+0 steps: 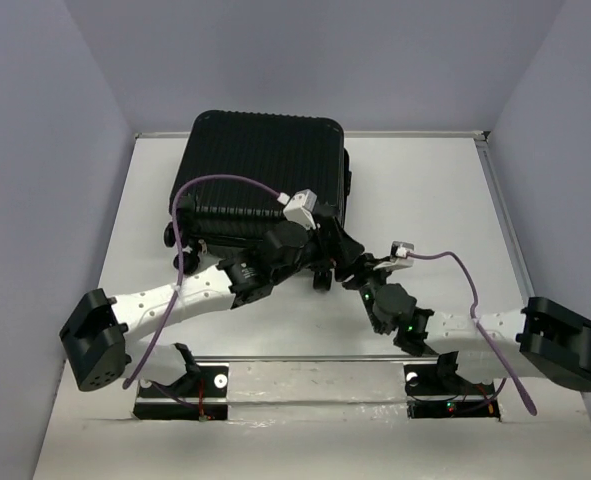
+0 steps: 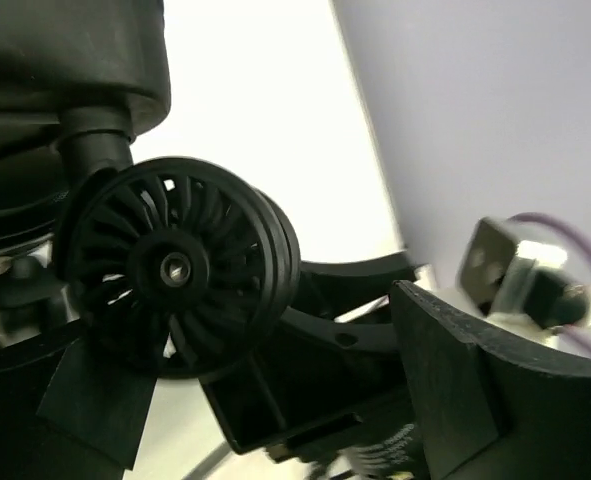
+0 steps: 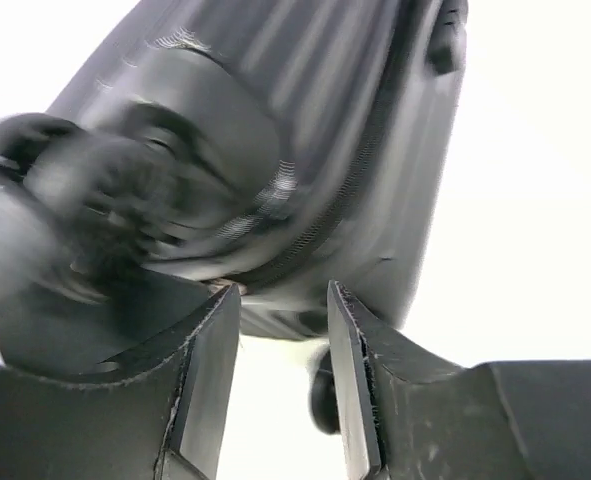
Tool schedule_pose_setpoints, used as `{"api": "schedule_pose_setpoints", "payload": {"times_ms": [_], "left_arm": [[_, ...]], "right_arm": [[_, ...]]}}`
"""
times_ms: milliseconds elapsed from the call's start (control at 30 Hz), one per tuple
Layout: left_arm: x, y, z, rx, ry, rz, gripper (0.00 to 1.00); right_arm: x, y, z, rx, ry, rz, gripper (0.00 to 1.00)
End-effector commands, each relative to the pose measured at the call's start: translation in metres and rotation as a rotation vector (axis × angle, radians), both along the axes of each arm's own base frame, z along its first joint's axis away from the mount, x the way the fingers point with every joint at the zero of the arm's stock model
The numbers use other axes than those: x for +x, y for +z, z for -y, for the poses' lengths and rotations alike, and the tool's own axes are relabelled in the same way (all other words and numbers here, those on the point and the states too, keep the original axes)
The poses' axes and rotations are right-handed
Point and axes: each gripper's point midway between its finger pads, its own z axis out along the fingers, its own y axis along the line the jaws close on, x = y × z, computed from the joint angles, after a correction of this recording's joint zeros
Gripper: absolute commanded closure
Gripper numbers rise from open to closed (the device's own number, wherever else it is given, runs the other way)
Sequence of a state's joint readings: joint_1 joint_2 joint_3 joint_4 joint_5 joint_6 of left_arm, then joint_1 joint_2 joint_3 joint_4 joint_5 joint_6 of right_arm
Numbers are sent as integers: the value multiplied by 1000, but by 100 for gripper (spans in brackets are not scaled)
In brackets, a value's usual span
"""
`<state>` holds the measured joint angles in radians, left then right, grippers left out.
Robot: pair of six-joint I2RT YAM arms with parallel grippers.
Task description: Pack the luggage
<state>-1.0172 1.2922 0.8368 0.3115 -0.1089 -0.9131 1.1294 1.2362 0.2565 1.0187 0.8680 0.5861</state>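
Observation:
The luggage [image 1: 260, 165], a black ribbed hard-shell suitcase, lies closed at the far middle of the table. Both grippers are at its near right corner. My left gripper [image 1: 320, 235] is open; in the left wrist view [image 2: 265, 340] a black caster wheel [image 2: 175, 265] sits just ahead of its left finger, not clamped. My right gripper [image 1: 347, 262] is open with a narrow empty gap [image 3: 283, 300], its fingertips just under the suitcase's zipped edge [image 3: 355, 190]. Another wheel [image 3: 323, 390] shows beyond the gap. The lining is hidden.
The white table [image 1: 425, 190] is walled by grey panels on three sides. Purple cables [image 1: 215, 182] [image 1: 475, 280] loop over the suitcase and by the right arm. The two arms crowd each other at the suitcase corner. A metal strip [image 1: 315, 370] runs along the near edge.

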Motion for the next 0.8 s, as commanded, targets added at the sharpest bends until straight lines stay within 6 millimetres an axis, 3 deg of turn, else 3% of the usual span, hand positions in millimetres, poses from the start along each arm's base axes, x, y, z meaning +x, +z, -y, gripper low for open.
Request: {"api": "schedule_pose_setpoints", "payload": {"times_ms": [0, 33, 67, 167, 200, 300, 333, 367, 400, 433, 467, 500, 567, 600, 633, 667, 733, 767], "left_arm": [[18, 74, -34, 231, 26, 272, 1], [22, 73, -44, 291, 52, 281, 1], [28, 73, -66, 371, 127, 285, 1], [35, 106, -99, 444, 231, 353, 1], [42, 121, -119, 498, 296, 381, 1], [60, 137, -153, 567, 418, 393, 1], [78, 143, -179, 567, 493, 379, 1], [77, 143, -171, 542, 459, 386, 1], [97, 154, -196, 486, 502, 391, 5], [105, 154, -215, 460, 535, 382, 8], [126, 157, -261, 440, 660, 349, 11], [132, 160, -268, 393, 636, 354, 22], [146, 157, -305, 373, 716, 320, 35], [155, 156, -337, 338, 773, 302, 41], [160, 150, -349, 324, 795, 275, 44], [171, 136, -362, 321, 810, 221, 48], [185, 119, -367, 236, 760, 161, 52], [191, 120, -369, 204, 757, 168, 54]], "right_arm": [[0, -12, -4, -68, -36, -179, 46], [-2, -15, -3, -83, -37, -194, 46], [-3, -13, -1, -68, -38, -204, 46], [-7, -21, 10, -102, -52, -226, 47], [-8, -20, 14, -104, -56, -229, 52], [-10, -17, 19, -119, -58, -221, 66], [-11, -14, 23, -125, -60, -222, 73], [-12, -13, 24, -126, -62, -222, 79], [-10, -10, 27, -137, -70, -220, 89], [-11, -9, 31, -158, -71, -223, 93], [-10, 2, 29, -172, -68, -208, 93], [-5, 9, 33, -185, -83, -198, 93], [4, 16, 39, -231, -97, -199, 93], [19, 31, 49, -236, -132, -190, 93], [27, 36, 53, -241, -131, -192, 93], [33, 36, 47, -274, -67, -199, 93], [55, 51, 60, -280, -95, -208, 93], [62, 55, 62, -316, -95, -207, 93]]}}
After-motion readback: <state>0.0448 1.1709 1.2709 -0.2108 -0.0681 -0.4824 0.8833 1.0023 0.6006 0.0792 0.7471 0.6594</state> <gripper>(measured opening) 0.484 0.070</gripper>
